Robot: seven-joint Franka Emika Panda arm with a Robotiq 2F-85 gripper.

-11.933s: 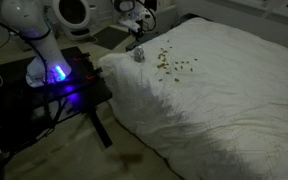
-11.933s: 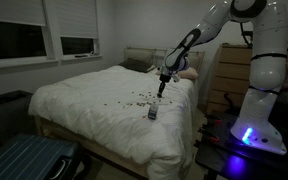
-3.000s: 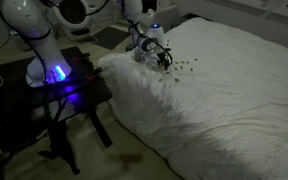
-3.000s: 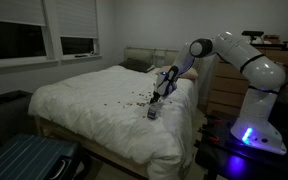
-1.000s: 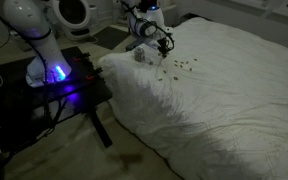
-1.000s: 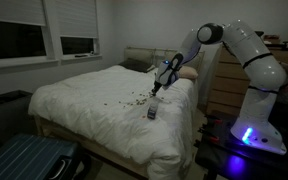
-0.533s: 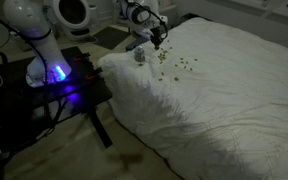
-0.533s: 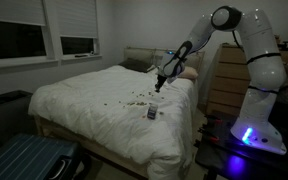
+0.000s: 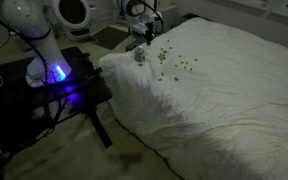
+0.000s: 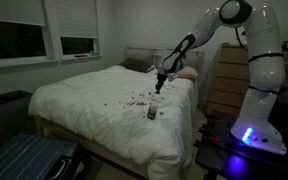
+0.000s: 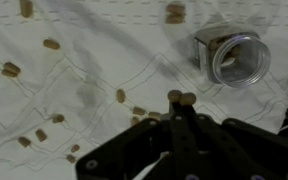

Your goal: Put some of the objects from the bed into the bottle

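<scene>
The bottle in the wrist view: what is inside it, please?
The bottle rests on the bed, its open mouth facing the camera. A few brown objects seem to show through its wall. How many are inside cannot be told, because the interior is dim.

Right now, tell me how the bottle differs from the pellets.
The bottle is one pale, rounded container; the pellets are many small brown bits. The bottle dwarfs each pellet. The bottle sits in one spot; the pellets lie scattered. Both rest on the bed.
</scene>
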